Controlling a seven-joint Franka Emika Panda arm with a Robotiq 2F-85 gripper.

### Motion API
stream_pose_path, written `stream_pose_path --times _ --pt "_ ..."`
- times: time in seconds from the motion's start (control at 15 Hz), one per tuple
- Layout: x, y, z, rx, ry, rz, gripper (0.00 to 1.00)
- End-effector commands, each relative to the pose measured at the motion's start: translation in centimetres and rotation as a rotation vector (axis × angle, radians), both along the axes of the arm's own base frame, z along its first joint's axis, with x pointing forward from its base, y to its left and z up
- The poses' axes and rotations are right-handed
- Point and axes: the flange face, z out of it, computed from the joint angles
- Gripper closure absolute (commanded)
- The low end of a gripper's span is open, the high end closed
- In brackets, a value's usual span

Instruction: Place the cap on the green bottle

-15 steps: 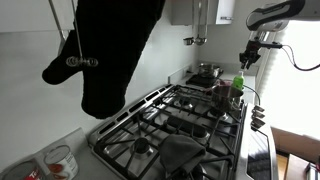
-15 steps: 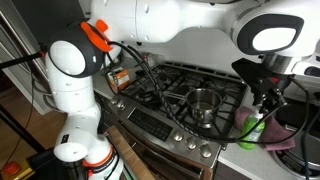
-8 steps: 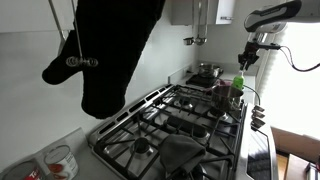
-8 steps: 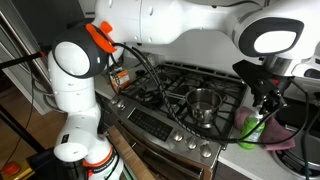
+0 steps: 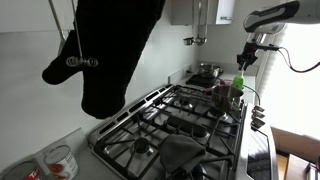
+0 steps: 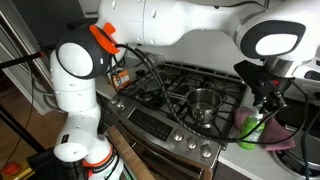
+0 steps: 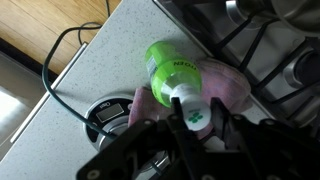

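In the wrist view the bright green bottle [image 7: 172, 62] stands beside a pink cloth [image 7: 236, 86] on the speckled counter. A white cap [image 7: 192, 113] with a green clover mark sits between my fingers [image 7: 177, 116], over the bottle's top. My gripper [image 7: 195, 104] is shut on the cap. In both exterior views the gripper [image 5: 246, 60] [image 6: 266, 100] hangs straight above the green bottle [image 5: 238, 86] [image 6: 252, 126] beside the stove. I cannot tell whether the cap is seated on the neck.
A shiny steel pot [image 6: 203, 105] [image 5: 207, 72] sits on the gas hob [image 5: 175, 125] close to the bottle. A black round disc with a cable [image 7: 104, 116] lies beside the cloth. A dark oven mitt [image 5: 110, 50] hangs in the foreground.
The arm's upper links shift slightly in an exterior view. The gripper stays over the bottle with the cap in it.
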Motion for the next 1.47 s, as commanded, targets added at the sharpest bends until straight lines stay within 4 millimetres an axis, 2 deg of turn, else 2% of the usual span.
stream_pose_path --times 0.0,1.4 --pt "-0.15 -0.72 -0.21 0.025 -0.001 0.007 0.92" --pt "0.14 -0.79 -0.98 0.070 0.014 0.020 0.92"
